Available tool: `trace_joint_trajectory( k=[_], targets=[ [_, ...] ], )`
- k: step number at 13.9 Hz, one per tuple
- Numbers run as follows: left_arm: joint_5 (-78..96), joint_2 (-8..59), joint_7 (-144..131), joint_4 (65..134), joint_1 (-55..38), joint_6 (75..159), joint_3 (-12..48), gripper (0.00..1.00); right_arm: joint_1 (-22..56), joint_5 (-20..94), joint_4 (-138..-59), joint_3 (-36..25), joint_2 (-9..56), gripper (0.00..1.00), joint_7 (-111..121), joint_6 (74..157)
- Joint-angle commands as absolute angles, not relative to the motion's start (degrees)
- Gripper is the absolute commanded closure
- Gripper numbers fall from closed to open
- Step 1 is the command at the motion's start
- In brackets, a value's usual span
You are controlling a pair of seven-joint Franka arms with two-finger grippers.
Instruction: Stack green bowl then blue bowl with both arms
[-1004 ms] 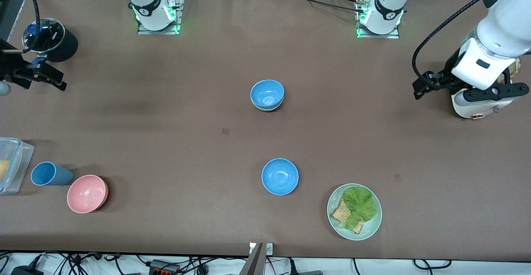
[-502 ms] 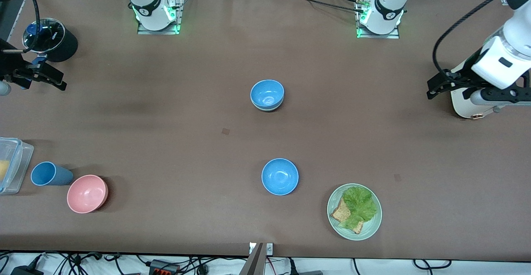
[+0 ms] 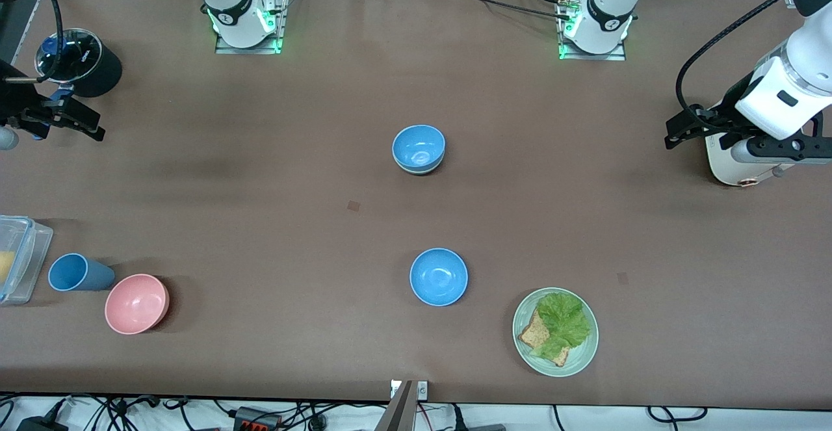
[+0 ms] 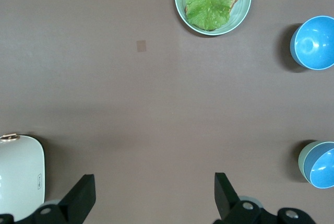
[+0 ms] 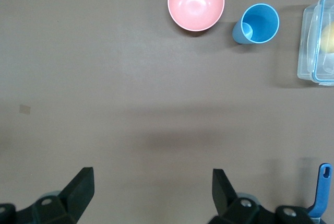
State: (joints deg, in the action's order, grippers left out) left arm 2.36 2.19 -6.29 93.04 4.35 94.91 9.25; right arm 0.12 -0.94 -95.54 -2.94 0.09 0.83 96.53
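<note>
Front view showed the blue bowl (image 3: 418, 145) nested in the green bowl (image 3: 416, 168) mid-table. The left gripper (image 4: 155, 197) hung wide apart and empty over the table's left-arm end, and the right gripper (image 5: 151, 192) hung wide and empty over the right-arm end.

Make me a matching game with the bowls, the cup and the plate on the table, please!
Things:
1. pink bowl
2. blue bowl
3. plate
4. blue cup

States:
A. holds lettuce and bread
B. sits inside the green bowl
C. stands upright
D. stands empty beside the cup

Pairs: 1-D, 2-B, 3-A, 4-C
</note>
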Motion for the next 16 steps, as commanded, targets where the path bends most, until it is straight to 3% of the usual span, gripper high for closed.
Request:
trace_joint_trajectory(
  k=[1,16],
  targets=[
    [2.64,3.25,-5.89,91.41,4.22,93.96,9.32,0.0,0.18,-1.14,-95.27,-2.9,-0.35,0.0,1.67,95.62],
    [5.01,3.34,-8.7,90.79,6.06,90.53,8.7,0.0,0.09,-1.41,-95.27,-2.9,0.09,0.0,1.32,96.24]
  ],
)
